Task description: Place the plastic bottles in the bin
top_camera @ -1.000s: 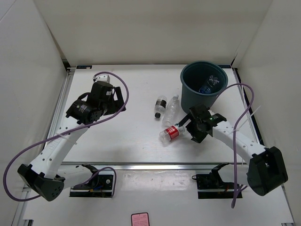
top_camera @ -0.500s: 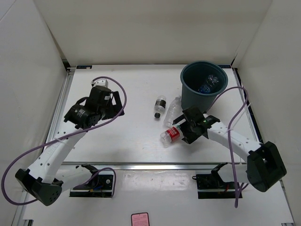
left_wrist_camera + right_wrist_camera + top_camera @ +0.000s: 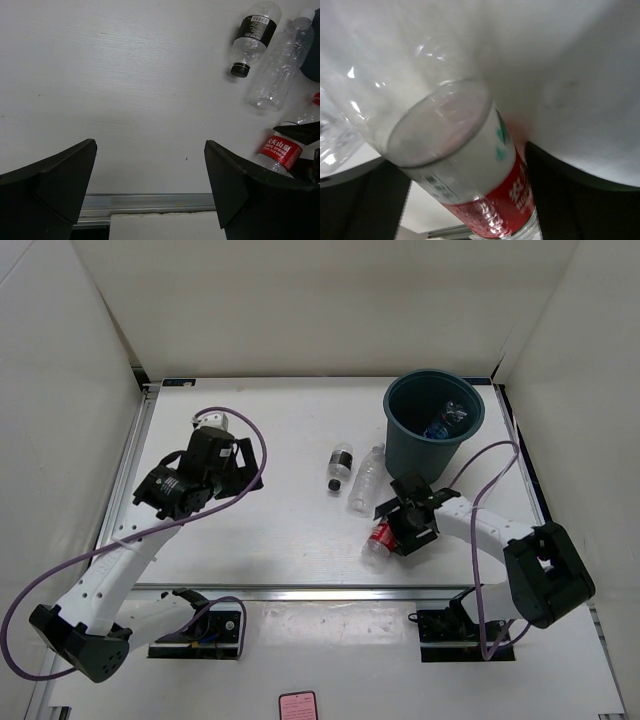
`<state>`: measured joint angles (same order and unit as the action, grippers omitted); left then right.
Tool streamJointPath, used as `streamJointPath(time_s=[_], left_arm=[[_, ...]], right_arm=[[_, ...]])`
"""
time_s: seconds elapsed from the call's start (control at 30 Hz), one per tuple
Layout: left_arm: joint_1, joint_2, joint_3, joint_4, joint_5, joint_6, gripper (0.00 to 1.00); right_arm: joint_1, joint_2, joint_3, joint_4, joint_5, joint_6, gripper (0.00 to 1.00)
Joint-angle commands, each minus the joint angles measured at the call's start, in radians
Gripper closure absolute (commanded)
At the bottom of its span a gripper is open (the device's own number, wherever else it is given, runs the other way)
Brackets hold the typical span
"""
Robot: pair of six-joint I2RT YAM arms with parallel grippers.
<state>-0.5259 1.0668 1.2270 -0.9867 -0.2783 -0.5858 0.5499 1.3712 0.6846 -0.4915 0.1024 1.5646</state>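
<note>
The red-labelled bottle (image 3: 378, 536) lies on the table between the fingers of my right gripper (image 3: 393, 523). In the right wrist view its neck end faces the camera (image 3: 470, 145); the right finger (image 3: 555, 195) touches the label, and a strip of table shows between the bottle and the left finger (image 3: 380, 200). The black-labelled bottle (image 3: 342, 462) and the unlabelled bottle (image 3: 365, 478) lie side by side left of the bin (image 3: 410, 452). A blue-labelled bottle (image 3: 437, 427) lies inside the bin. My left gripper (image 3: 246, 458) hangs open over bare table at the left, holding nothing.
White walls close in the table on three sides. A metal rail (image 3: 150, 201) runs along the near edge. The right arm's purple cable (image 3: 500, 455) loops beside the bin. The left wrist view shows the three loose bottles at its right, the red-labelled one (image 3: 280, 150) lowest.
My right gripper has slid over the red-labelled bottle and its jaws have narrowed a little. The bottle has shifted right and toward the near edge. The left arm has drifted slightly toward the near edge.
</note>
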Motion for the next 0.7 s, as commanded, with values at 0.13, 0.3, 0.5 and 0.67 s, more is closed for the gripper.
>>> streamJointPath(time_s=[0.13,0.3,0.5,0.67], left_arm=[[-0.005,-0.044,-0.029,0.014,-0.012,-0.022,0.00],[-0.005,-0.044,-0.047,0.037,-0.067,-0.055,0.00],[-0.005,-0.011,-0.047,0.065,-0.111,-0.092,0.01],[-0.005,0.039,-0.046,0.117,-0.091,-0.105,0.03]], right_arm=[[-0.015,-0.101,0.117,-0.483,0.029,0.080,0.54],[-0.015,-0.291,0.263,-0.777,0.060,0.106,0.76],[-0.015,-0.504,0.631,-0.955,0.091,0.095,0.97],[-0.015,-0.453,0.864,-0.820,0.394,-0.128,0.99]])
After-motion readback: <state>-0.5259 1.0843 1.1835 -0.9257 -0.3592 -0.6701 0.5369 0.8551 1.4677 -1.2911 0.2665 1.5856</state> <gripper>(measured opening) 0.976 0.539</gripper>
